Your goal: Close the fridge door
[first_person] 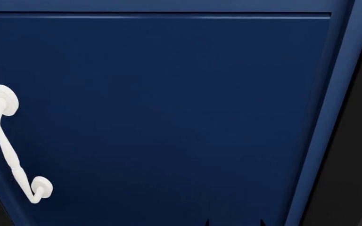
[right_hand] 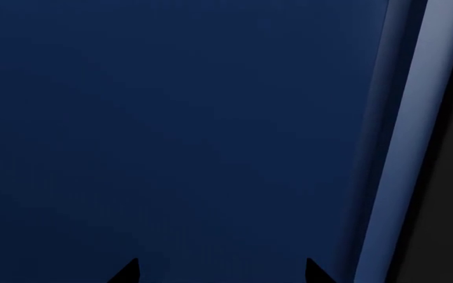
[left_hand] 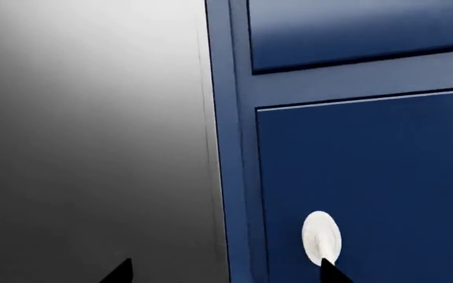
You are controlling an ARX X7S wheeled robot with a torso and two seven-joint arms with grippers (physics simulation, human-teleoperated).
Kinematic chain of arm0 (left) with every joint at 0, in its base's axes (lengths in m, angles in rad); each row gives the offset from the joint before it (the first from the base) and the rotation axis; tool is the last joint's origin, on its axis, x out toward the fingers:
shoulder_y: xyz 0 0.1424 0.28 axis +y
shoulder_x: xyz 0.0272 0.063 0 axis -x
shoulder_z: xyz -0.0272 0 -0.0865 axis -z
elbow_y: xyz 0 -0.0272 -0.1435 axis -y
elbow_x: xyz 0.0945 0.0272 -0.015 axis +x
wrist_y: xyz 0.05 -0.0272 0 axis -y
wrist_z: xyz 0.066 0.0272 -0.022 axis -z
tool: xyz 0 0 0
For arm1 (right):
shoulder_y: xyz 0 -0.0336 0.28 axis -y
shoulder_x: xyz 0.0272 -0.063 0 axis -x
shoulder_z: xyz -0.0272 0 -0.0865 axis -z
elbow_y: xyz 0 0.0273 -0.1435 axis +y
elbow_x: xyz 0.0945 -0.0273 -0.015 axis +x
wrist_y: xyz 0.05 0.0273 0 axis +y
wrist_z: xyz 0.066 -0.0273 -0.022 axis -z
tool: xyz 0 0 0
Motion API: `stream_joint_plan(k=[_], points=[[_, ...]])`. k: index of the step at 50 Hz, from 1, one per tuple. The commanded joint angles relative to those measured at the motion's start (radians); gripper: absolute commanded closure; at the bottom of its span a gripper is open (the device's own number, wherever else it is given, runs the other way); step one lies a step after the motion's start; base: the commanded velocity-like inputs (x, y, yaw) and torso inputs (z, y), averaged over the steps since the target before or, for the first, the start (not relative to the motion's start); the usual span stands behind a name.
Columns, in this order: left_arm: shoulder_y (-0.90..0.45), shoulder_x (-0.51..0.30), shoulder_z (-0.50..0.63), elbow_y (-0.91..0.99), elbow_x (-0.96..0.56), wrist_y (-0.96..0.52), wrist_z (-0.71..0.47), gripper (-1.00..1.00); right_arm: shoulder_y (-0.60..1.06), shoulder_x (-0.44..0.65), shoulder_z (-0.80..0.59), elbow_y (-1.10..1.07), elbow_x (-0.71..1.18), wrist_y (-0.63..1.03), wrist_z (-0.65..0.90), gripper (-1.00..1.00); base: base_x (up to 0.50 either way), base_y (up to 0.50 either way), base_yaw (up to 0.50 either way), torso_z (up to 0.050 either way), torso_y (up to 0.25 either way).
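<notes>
Although the head view is filled almost wholly by a navy cabinet door (first_person: 168, 117), a black strip is seen past its frame at the right edge — whether that is the fridge door cannot be told. A white handle (first_person: 14, 146) is mounted near the cabinet door's left side. In the left wrist view a glossy grey-black panel (left_hand: 92, 141) stands edge to edge with the navy frame, and a white knob (left_hand: 321, 236) is seen on the panel below. The left hand (left_hand: 226, 272) is held open, fingertips well apart — one tip just beside the knob. The right hand (right_hand: 222, 272) is likewise spread open, pointed at plain navy surface near the frame's edge.
</notes>
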Motion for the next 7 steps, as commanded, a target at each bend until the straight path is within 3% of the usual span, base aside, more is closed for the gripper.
stream_joint_plan(k=[1, 7], points=[[0.300, -0.155, 0.264, 0.153, 0.073, 0.438, -0.178, -1.00, -0.019, 0.019, -0.001, -0.029, 0.009, 0.008, 0.004, -1.00, 0.00, 0.00, 0.00, 0.000, 0.000], [0.161, -0.067, 0.312, 0.015, 0.060, 0.380, -0.117, -1.00, -0.007, 0.016, -0.005, -0.015, 0.008, 0.005, 0.008, -1.00, 0.00, 0.00, 0.00, 0.000, 0.000]])
